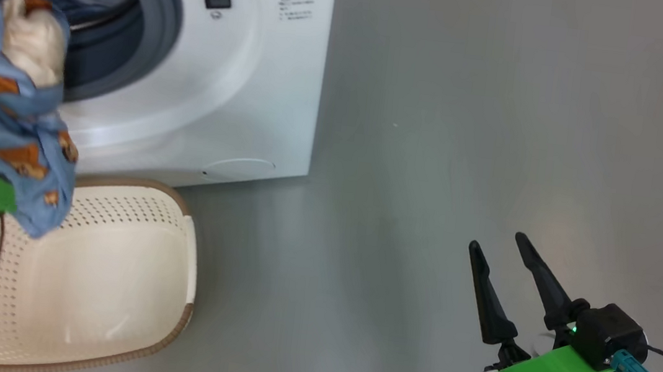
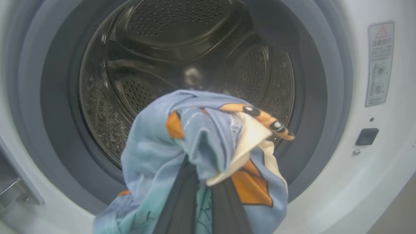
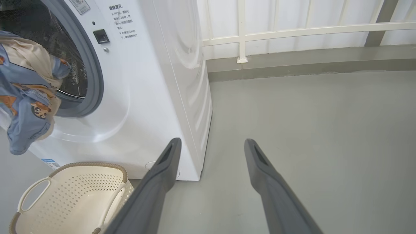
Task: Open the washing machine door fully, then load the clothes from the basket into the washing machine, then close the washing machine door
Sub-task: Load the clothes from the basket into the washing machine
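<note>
The left gripper [image 2: 206, 185] has its dark fingers pinched shut on soft, crumpled light-blue clothes [image 2: 195, 136], printed with orange cartoon figures and lined in cream, which bunch over its tips. Straight ahead gapes the washing machine [image 2: 344, 169], its dimpled steel drum [image 2: 146, 48] ringed by a smooth grey gasket [image 2: 312, 97]. The right gripper [image 3: 213, 143] is spread wide and empty, the perforated cream basket [image 3: 91, 165] to its left.
</note>
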